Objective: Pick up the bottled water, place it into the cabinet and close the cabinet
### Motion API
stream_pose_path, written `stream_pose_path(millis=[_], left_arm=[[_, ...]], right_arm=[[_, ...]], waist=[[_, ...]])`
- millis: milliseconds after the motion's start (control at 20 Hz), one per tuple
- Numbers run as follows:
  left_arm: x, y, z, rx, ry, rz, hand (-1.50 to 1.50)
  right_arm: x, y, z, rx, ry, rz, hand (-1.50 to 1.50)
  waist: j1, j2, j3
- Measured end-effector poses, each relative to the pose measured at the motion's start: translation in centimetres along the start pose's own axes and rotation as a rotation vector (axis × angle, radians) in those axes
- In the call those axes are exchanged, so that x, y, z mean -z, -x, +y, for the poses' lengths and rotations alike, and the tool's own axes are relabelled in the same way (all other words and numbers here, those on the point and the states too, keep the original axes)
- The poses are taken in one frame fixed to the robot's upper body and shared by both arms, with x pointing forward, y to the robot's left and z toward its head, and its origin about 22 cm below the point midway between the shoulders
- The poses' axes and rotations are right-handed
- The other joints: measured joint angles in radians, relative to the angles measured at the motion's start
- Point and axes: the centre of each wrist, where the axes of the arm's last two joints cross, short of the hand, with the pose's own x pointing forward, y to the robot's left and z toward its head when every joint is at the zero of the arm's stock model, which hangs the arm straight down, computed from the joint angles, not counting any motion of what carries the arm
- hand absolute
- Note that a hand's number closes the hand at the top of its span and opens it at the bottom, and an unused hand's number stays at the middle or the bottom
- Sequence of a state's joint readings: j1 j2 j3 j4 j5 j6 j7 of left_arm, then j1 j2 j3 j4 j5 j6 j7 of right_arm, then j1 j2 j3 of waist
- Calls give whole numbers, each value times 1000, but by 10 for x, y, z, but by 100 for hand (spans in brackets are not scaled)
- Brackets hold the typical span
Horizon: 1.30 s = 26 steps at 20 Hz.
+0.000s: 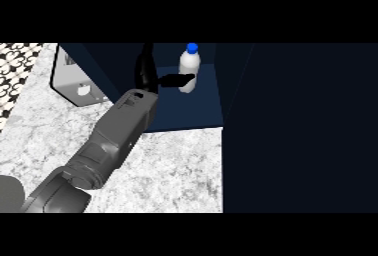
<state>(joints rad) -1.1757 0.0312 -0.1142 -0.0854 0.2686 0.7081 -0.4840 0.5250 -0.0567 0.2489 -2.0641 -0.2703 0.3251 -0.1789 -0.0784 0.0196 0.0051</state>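
The bottle (189, 67) is white with a blue cap. The hand (164, 80) is black, its forearm (111, 142) grey. The cabinet (184, 112) is dark navy. The counter (173, 170) is white marble, speckled grey. The floor (16, 60) carries a black-and-white ornamental pattern.

A single head view looks steeply down from above the worktop (170, 170), facing forward into the open cabinet (184, 107); one forearm (111, 145) rises from the lower left edge, close to the lens.
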Motion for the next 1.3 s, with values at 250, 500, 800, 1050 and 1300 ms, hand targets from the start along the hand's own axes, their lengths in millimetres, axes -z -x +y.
stream_pose_path(millis=[250,500,800,1050,1300], left_arm=[[1,-3,0,-116,34,-49,-150],[0,-7,-2,-241,95,-121,-150],[-8,-8,-9,-378,168,-197,-150],[-14,-7,-11,-406,230,-265,-150],[-24,0,-7,-457,260,-270,-150]], right_arm=[[-7,-3,-4,-7,-2,-2,-150],[-8,-7,0,-21,7,-8,-150],[-5,-6,-2,-26,24,-10,-150],[-3,-12,4,-35,37,-9,-150],[-8,-13,1,-34,55,-3,-150]], waist=[[7,-1,-2],[17,-1,-1],[40,-9,0],[52,-14,1],[77,-23,-1]])
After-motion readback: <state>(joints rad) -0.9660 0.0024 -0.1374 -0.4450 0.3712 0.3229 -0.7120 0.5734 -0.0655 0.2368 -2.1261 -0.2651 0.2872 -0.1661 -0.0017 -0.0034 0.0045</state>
